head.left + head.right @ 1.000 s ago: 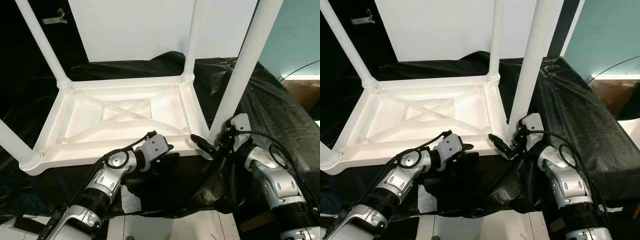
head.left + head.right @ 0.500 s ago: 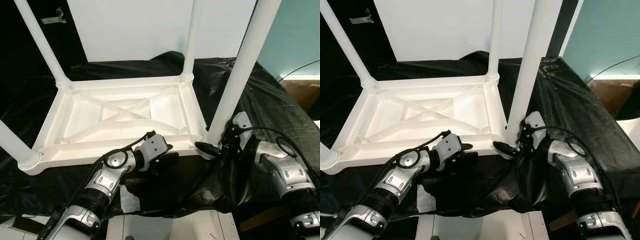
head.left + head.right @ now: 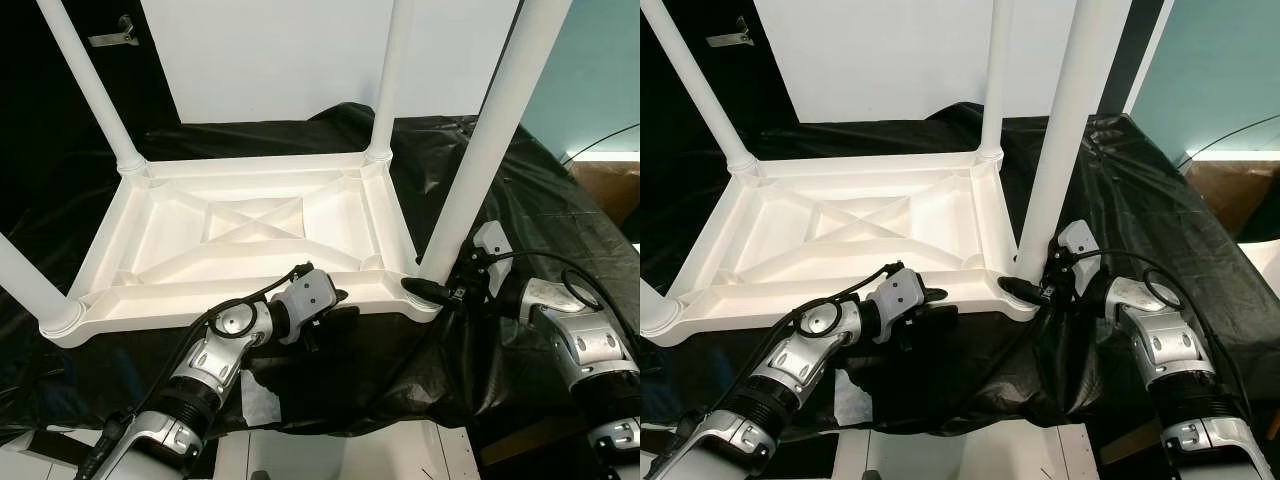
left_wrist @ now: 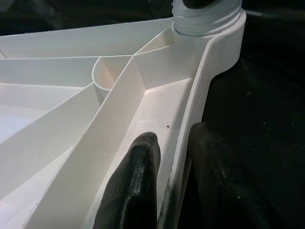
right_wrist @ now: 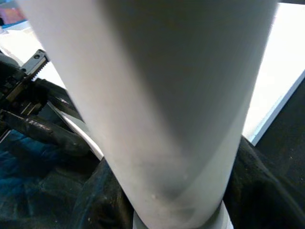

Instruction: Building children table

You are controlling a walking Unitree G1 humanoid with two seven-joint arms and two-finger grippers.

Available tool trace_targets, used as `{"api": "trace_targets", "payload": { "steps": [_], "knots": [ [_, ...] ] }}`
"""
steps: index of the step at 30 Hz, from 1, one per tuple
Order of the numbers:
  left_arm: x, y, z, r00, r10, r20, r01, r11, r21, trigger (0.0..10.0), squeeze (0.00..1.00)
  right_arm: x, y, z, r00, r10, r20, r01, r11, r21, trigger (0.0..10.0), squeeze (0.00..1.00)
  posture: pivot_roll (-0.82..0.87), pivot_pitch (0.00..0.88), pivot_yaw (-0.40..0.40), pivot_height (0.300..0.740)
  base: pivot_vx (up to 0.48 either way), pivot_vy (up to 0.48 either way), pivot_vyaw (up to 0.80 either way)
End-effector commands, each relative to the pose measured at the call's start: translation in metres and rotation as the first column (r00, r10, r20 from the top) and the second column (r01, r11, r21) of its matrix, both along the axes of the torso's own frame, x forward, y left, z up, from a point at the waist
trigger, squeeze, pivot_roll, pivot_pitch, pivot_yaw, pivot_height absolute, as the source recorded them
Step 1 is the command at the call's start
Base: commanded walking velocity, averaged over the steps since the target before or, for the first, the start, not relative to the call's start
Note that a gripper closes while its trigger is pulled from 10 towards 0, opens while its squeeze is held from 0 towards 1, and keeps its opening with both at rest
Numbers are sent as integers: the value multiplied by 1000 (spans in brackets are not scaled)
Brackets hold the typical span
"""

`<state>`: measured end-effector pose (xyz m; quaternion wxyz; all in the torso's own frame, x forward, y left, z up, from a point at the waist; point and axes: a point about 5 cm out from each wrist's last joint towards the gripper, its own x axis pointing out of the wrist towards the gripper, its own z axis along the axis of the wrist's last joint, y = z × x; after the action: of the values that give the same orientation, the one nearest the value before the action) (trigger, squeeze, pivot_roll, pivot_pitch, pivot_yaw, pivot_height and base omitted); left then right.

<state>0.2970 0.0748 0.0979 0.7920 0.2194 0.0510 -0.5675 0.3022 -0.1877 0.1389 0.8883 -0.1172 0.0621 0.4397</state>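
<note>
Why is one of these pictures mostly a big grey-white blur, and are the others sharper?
In the right wrist view the table leg is so close to the lens that it looks soft and half in shadow. The left wrist view is crisper: black fingers straddle the white table's rim. Both eye views are sharp, with the black cover very dark against the bright plastic.

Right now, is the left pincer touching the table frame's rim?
Touching. In the left wrist view, the left pincer straddles the table rim, fingers pressed against both sides.

White table point(image 3: 250, 225) with white legs point(image 3: 490, 140), black sheet point(image 3: 530, 190), silver arms with black fingers point(image 4: 136, 181), white wall panel point(image 3: 300, 55), teal wall point(image 3: 590, 70).
</note>
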Motion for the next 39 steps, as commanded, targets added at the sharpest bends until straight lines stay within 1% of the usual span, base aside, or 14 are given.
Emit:
{"api": "trace_targets", "payload": {
  "steps": [1, 6, 11, 13, 14, 15, 16, 24, 26, 29, 30, 34, 35, 39],
  "knots": [
    [-13, 3, -28, 993, -14, -115, 22, 997, 72, 10000, 0, -11, 17, -17, 998, 24, -53, -22, 999, 47, 0, 0, 10, 21, -30, 740, 0, 0, 0],
    [-14, 3, -29, 993, -13, -118, 22, 997, 73, 10000, 0, -35, 52, -44, 996, -79, -32, 81, 994, 75, 0, 0, 5, 23, -29, 740, 0, 0, 0],
    [-14, 2, -29, 993, -15, -118, 24, 997, 72, 10000, 0, -39, 61, -50, 968, -253, 8, 250, 962, 110, 0, 0, 7, 24, -31, 740, 0, 0, 0],
    [-14, 2, -29, 993, -17, -119, 26, 997, 73, 10000, 0, -38, 51, -49, 834, -546, 81, 531, 834, 149, 0, 0, 6, 26, -29, 740, 0, 0, 0],
    [-14, 2, -29, 993, -17, -119, 26, 997, 73, 10000, 0, -38, 51, -49, 834, -546, 81, 531, 834, 149, 0, 0, 6, 26, -29, 740, 0, 0, 0],
    [-15, 3, -29, 993, -20, -120, 29, 997, 75, 10000, 0, -39, 37, -48, 684, -721, 110, 701, 691, 177, 0, 0, 5, 28, -25, 740, 0, 0, 0],
    [-15, 3, -30, 992, -21, -121, 31, 997, 76, 10000, 0, -41, 32, -48, 630, -768, 113, 746, 640, 186, 0, 0, 5, 28, -25, 740, 0, 0, 0],
    [-15, 3, -29, 992, -30, -124, 40, 996, 79, 10000, 0, -48, 13, -48, 362, -925, 118, 903, 379, 201, 0, 0, 8, 31, -16, 740, 0, 0, 0],
    [-15, 3, -29, 992, -32, -124, 42, 996, 79, 10000, 0, -48, 12, -49, 342, -933, 109, 911, 358, 204, 0, 0, 8, 31, -16, 740, 0, 0, 0],
    [-16, 3, -29, 992, -34, -125, 44, 996, 80, 10000, 0, -44, 25, -41, 391, -906, 165, 877, 421, 231, 0, 0, 6, 29, -13, 740, 0, 0, 0],
    [-16, 3, -30, 992, -35, -125, 45, 996, 81, 10000, 0, -42, 29, -41, 422, -891, 167, 864, 451, 225, 10000, 0, 8, 29, -14, 740, 0, 0, 0],
    [-15, 3, -29, 992, -32, -123, 42, 996, 83, 10000, 0, -39, 35, -44, 468, -869, 161, 848, 492, 197, 10000, 0, 9, 27, -15, 740, 0, 0, 0],
    [-15, 4, -29, 992, -29, -121, 40, 996, 83, 10000, 0, -38, 40, -45, 515, -841, 167, 822, 539, 185, 10000, 1000, 8, 24, -15, 740, 0, 0, 0],
    [-14, 3, -29, 992, -29, -120, 39, 996, 83, 10000, 0, -35, 50, -38, 615, -756, 224, 736, 653, 179, 10000, 1000, 1, 22, -17, 740, 0, 0, 0]
  ]
}}
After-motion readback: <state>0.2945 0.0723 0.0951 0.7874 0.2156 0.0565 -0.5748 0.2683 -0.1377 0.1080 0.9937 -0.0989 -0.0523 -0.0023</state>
